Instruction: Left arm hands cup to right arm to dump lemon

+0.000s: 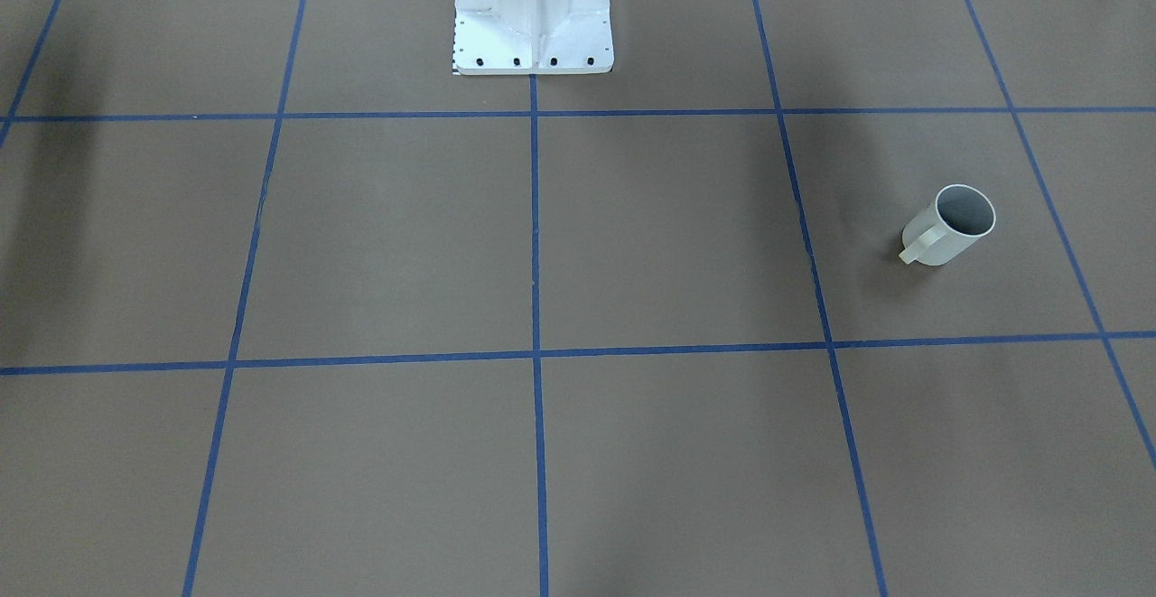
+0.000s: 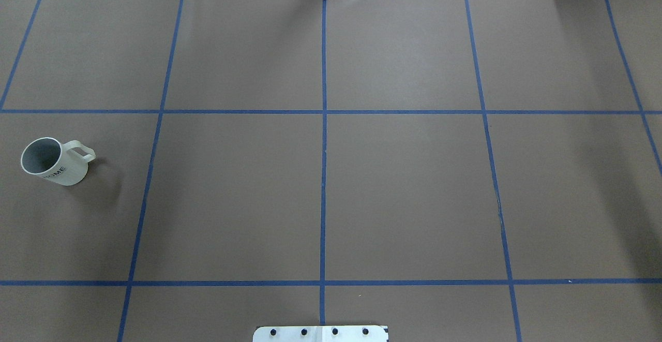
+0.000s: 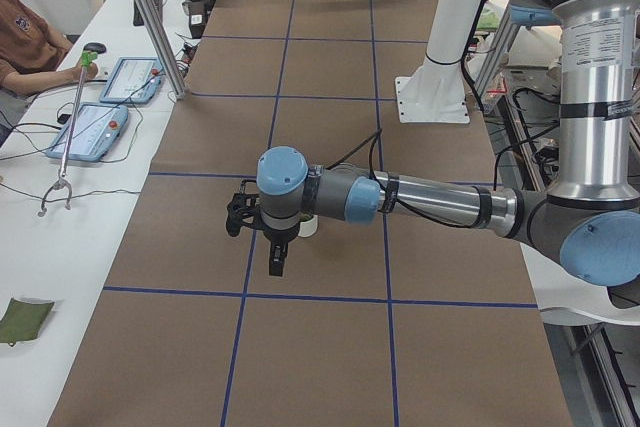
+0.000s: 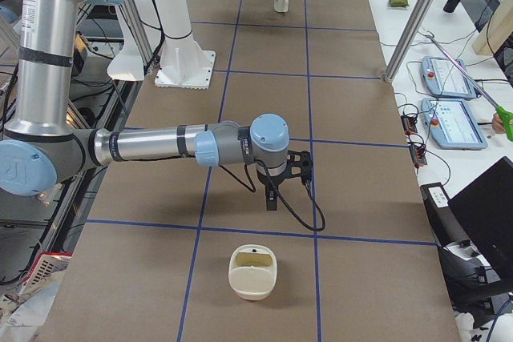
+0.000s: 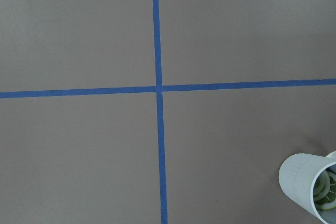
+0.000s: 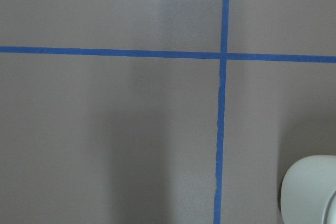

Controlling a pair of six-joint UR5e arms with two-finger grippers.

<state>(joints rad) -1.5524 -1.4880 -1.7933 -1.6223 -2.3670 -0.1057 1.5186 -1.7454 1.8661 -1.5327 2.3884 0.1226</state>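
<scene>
Brown table, blue tape grid, cup upright, white pedestal base

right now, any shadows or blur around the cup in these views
Overhead: cup sharp, with a soft shadow falling toward the view's right. Front-facing: faint broad shadows on the table, cup clear. Left wrist: cup cropped at the corner, lemon visible inside.

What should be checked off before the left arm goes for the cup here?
1. The cup stands upright on the table: ok.
2. The lemon is in the cup: ok, by the left wrist view.
3. The handle is unobstructed: ok.
4. The left gripper is centred over the cup: not ok; the cup sits in its wrist view's lower right corner.
5. The left gripper is open: cannot tell.
6. The right gripper is open: cannot tell.
</scene>
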